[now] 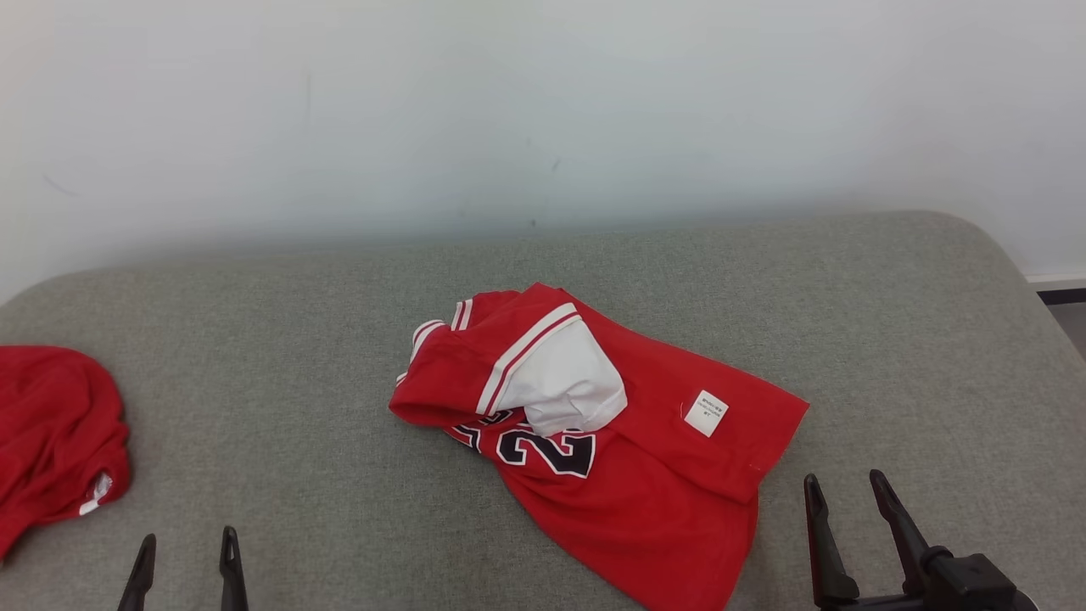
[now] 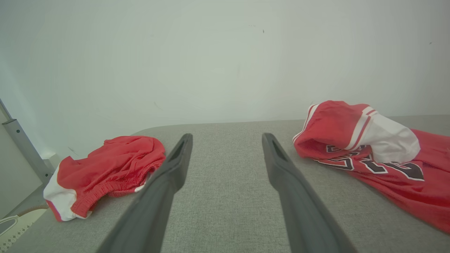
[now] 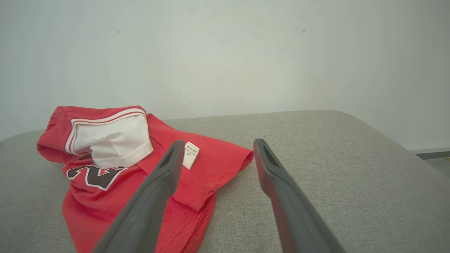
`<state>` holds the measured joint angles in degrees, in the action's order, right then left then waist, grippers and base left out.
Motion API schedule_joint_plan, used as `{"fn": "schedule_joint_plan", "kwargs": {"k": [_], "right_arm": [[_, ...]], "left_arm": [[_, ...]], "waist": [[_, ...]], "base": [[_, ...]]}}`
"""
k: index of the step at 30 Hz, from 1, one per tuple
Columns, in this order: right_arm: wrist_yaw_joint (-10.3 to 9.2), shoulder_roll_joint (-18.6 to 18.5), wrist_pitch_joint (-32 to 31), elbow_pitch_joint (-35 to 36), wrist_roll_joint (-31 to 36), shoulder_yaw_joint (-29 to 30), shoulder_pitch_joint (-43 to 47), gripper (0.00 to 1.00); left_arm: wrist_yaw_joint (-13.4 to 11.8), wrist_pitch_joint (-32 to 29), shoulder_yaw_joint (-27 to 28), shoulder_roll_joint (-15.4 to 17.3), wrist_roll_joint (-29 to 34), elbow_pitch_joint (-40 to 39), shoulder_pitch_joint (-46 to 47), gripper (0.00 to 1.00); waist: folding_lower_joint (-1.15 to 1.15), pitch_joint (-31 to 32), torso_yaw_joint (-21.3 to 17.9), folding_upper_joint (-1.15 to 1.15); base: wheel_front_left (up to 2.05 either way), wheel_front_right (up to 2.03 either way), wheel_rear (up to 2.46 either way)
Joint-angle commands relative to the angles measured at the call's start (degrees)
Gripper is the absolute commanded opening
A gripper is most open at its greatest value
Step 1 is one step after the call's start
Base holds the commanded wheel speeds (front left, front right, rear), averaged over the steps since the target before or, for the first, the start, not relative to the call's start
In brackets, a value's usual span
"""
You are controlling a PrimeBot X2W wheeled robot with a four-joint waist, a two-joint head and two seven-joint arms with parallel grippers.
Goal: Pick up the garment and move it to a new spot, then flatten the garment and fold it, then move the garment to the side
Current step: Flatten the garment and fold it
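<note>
Right hand (image 1: pixel 842 478), fingers spread and empty, sits at lower right of the frame. The crumpled jersey (image 1: pixel 645 475) lies just to its left, running from centre to bottom edge. Left hand (image 1: pixel 188 535), likewise spread, sits farther off.

A plain room: grey upholstered surface (image 1: pixel 297 475) set against a bare white wall (image 1: pixel 543 110).

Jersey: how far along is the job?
Done: nothing yet; the jersey lies crumpled on the grey pad, white sleeve flopped over the number. In hand: nothing; left gripper and right gripper stand open and empty. Left: pick up, move, flatten, fold, set aside.
</note>
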<state>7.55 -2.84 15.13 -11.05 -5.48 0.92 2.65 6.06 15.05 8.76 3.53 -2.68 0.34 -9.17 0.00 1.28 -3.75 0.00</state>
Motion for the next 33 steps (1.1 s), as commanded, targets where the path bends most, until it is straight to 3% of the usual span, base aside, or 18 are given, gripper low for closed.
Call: {"fn": "schedule_joint_plan", "kwargs": {"k": [1,19,26,33], "right_arm": [[-0.12,-0.1,0.1,-0.1,0.1,0.1,0.5,1.00],[-0.13,-0.1,0.1,-0.3,-0.4,0.3,-0.4,1.00],[-0.13,-0.1,0.1,-0.2,-0.9,-0.9,-2.4,1.00],[-0.13,-0.1,0.1,0.1,-2.6,-2.1,-5.3,1.00]], "left_arm": [[0.1,0.2,0.2,-0.3,0.3,0.0,0.2,1.00],[0.8,0.2,-0.8,-0.5,0.7,0.9,3.1,1.00],[1.3,0.2,-4.5,0.7,-0.7,4.6,10.6,1.00],[1.3,0.2,-10.0,4.2,-2.3,11.4,21.6,1.00]], "waist": [[0.00,0.0,0.0,0.00],[0.00,-1.4,0.1,0.00],[0.00,-3.6,-1.9,0.00],[0.00,-7.8,-6.0,0.00]], "base": [[0.00,0.00,0.00],[0.00,0.00,0.00],[0.00,0.00,0.00],[0.00,0.00,0.00]]}}
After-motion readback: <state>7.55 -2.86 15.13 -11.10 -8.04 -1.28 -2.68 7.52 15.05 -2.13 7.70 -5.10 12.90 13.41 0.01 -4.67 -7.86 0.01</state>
